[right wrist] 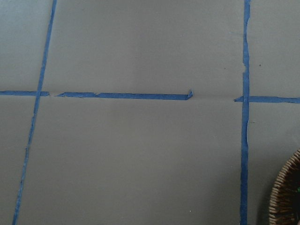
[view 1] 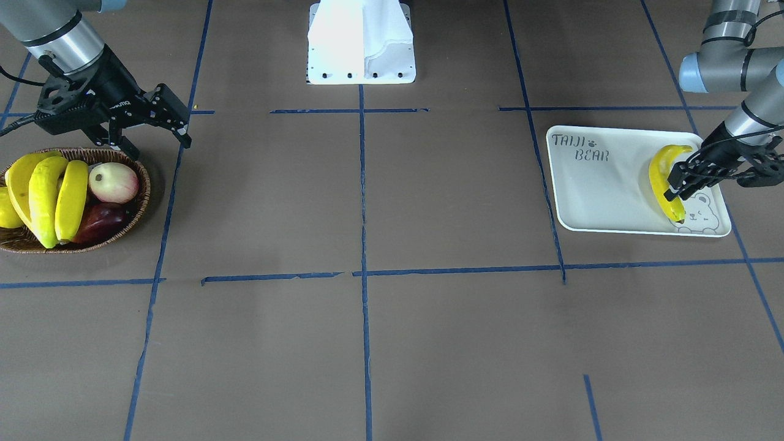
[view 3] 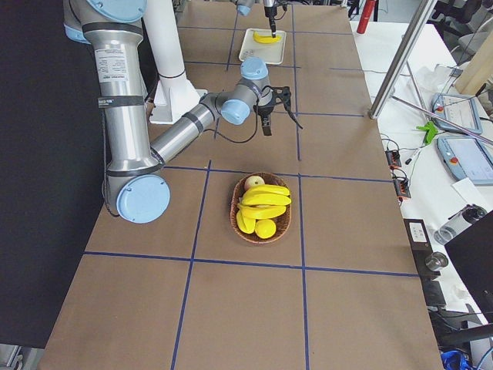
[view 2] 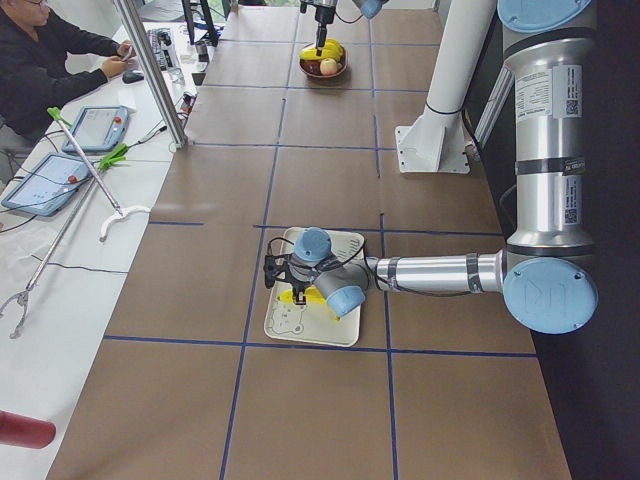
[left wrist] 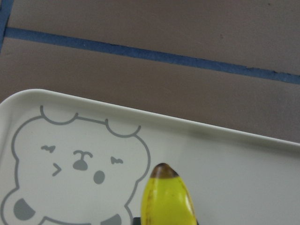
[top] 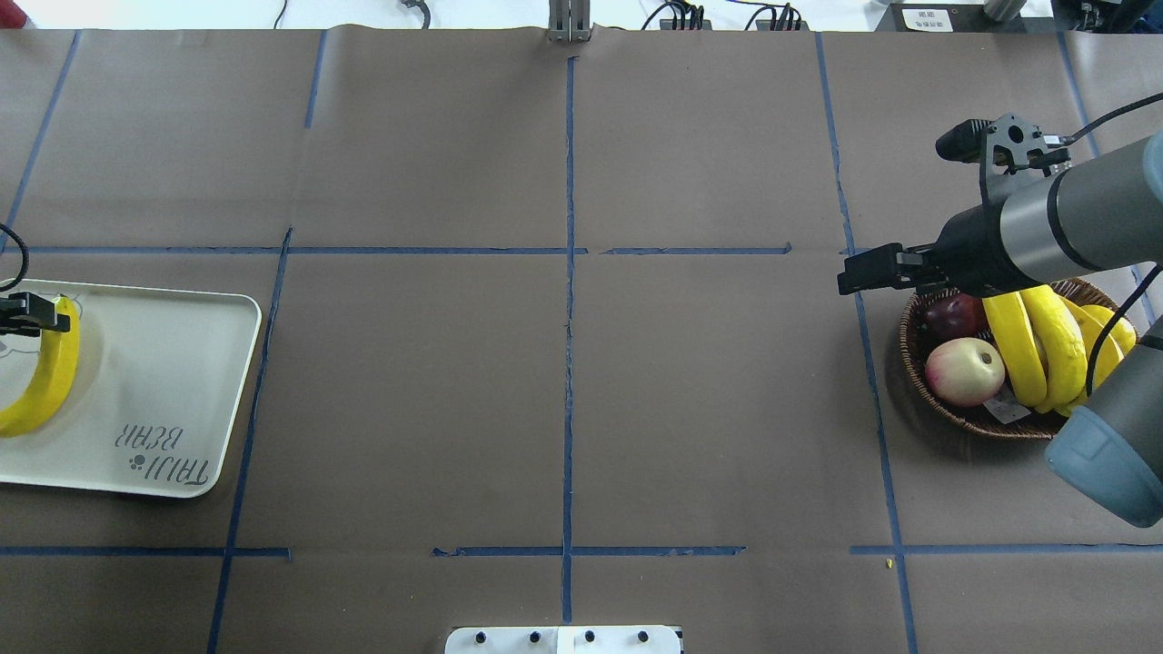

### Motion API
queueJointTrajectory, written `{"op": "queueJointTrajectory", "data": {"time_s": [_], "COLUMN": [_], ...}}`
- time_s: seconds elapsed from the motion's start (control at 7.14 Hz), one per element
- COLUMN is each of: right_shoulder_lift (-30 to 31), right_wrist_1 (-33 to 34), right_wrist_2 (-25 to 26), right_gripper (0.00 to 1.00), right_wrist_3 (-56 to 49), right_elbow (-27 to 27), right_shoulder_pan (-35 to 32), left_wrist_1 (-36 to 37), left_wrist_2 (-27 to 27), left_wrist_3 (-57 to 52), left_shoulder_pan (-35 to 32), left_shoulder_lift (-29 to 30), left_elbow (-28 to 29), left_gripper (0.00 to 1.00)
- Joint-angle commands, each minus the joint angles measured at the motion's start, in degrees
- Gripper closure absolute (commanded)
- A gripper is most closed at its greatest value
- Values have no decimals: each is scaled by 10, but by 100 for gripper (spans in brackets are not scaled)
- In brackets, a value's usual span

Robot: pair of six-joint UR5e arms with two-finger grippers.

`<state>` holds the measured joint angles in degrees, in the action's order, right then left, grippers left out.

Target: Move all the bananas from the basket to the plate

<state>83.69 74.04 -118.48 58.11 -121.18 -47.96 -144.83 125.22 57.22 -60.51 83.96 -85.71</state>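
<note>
One yellow banana (view 1: 660,180) lies on the white plate (view 1: 600,196), beside its bear drawing. My left gripper (view 1: 675,185) is down over that banana and is opening around it near the dark tip (left wrist: 163,171). The wicker basket (view 1: 144,197) holds three bananas (view 1: 70,199) side by side. My right gripper (view 1: 156,142) hangs open and empty high above the table, beside the basket toward the table's middle. From overhead, the right gripper (top: 872,270) sits left of the basket (top: 909,363) and its bananas (top: 1045,350). The right wrist view catches only the basket's edge (right wrist: 287,197).
The basket also holds a pale pink apple (view 1: 113,182), a dark red fruit (view 1: 101,222) and a lemon (view 1: 6,211). The robot's white base (view 1: 361,43) stands at the table's robot side. A person (view 2: 50,50) sits at a side desk. Blue tape lines cross the brown table.
</note>
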Motion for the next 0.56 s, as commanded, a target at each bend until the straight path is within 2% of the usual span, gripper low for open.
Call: {"op": "queueJointTrajectory", "data": {"time_s": [0.0,0.14,0.28,0.42], "right_shoulder_lift": [9,26,61,99], "right_wrist_1": [0,0,-1,-3], "right_wrist_2": [0,0,-12,-38], "right_gripper": [0,0,0,0], "right_wrist_3": [-2,-35,-117,-176], "right_elbow": [0,0,1,1], "right_shoulder_pan": [0,-7,-30,-62], "left_wrist_1": [2,23,69,95], "left_wrist_2": [50,125,209,228], "left_wrist_3": [0,0,1,4], "left_shoulder_pan": [-33,-75,-139,-156], "left_shoulder_lift": [2,13,49,65], "left_elbow": [-2,-2,-6,-25], "left_gripper": [0,0,0,0]}}
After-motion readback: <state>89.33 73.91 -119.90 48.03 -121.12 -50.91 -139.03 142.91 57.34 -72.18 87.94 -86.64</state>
